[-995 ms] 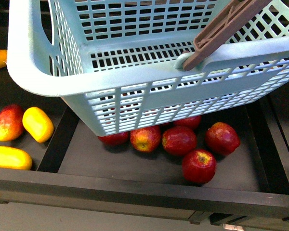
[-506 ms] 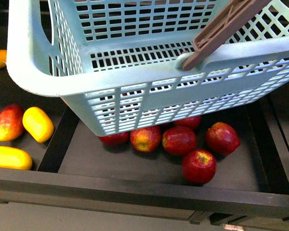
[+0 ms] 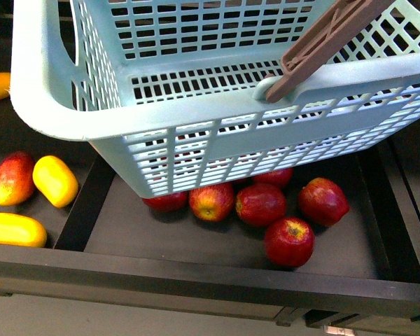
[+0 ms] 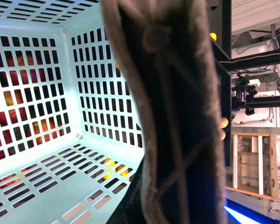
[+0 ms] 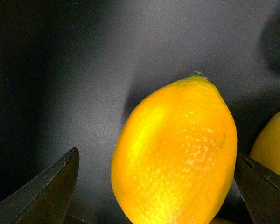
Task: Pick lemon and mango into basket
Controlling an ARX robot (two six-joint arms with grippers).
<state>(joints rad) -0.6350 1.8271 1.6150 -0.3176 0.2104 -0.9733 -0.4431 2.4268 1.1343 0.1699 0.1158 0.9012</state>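
Nothing shifts in the front view over the last second: your basket [image 3: 49, 105] hangs tilted over the apples [image 3: 260, 204], and the mango [image 3: 14, 178] lies untouched in the compartment to their left. Your right gripper [image 5: 156, 156] straddles the lemon [image 5: 175, 154] on a dark floor, fingers apart, not yet clamped. The left gripper's state cannot be told; the handle [image 4: 177, 116] blocks its camera. Neither fruit is in.

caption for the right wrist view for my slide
Open right hand straddles the lemon against a dark surface.
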